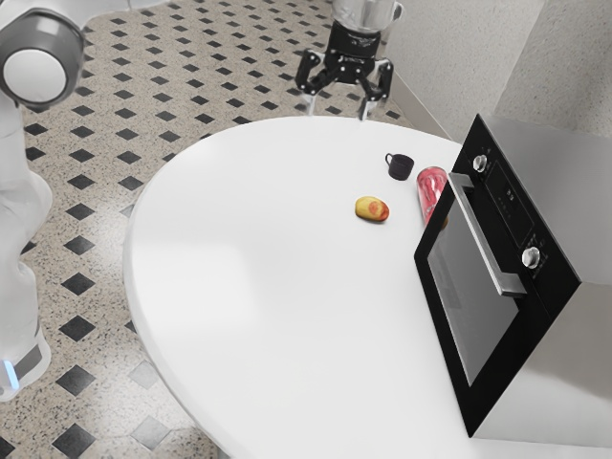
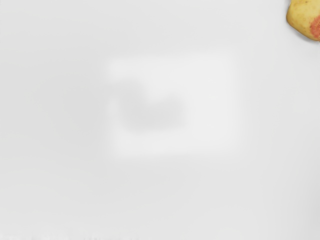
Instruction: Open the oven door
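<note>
Outwardly, pincer (image 1: 337, 107) spread wide, closed oven door (image 1: 467, 296), dark mug (image 1: 401, 168) in exterior view, cropped yellowish fruit (image 2: 305, 17) in wrist view

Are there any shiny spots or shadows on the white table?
Exterior view: a soft, pale glare patch on the table, and a dim reflection in the oven door. Wrist view: a bright, blurry-edged square with a faint gray blotch inside, plus a thin shadow beside the yellow-and-red fruit.

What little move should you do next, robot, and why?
I'd probably ease my open end effector toward the oven handle, because the oven door looks closed and I'm holding nothing, away from that handle.
</note>
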You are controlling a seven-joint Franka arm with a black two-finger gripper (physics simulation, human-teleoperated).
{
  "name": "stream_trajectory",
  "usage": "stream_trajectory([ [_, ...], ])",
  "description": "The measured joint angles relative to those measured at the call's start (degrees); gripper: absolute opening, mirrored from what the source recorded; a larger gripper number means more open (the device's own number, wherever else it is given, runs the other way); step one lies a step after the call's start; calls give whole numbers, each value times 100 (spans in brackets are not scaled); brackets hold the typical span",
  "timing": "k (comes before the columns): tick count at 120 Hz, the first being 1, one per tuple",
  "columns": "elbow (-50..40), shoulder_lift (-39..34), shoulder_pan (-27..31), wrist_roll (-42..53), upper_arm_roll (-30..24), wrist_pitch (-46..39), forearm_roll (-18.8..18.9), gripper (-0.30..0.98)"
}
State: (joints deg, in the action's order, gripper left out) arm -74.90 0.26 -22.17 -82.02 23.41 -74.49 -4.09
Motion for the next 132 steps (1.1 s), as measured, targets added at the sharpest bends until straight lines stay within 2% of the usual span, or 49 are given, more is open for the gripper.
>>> stream_trajectory([
  [26,-4,-483,-135,-1473,-37,-196,18,69],
  [38,-8,-843,-476,-2002,-59,-131,94,69],
  [46,-26,-1113,-894,-2306,-207,-43,289,69],
  [50,-353,-1415,-813,-2445,-581,-76,413,69],
  [58,-1470,-2268,189,-2702,-2040,-468,649,69],
  [62,-1992,-2665,534,-2820,-2532,-733,727,69],
  [68,-2373,-2889,785,-2986,-3025,-1139,814,69],
  [78,-2615,-2917,903,-3231,-3447,-1842,886,69],
  [107,-3088,-2767,687,-3689,-3649,-3422,846,69],
  [132,-3117,-2418,758,-3835,-3685,-4135,769,69],
])
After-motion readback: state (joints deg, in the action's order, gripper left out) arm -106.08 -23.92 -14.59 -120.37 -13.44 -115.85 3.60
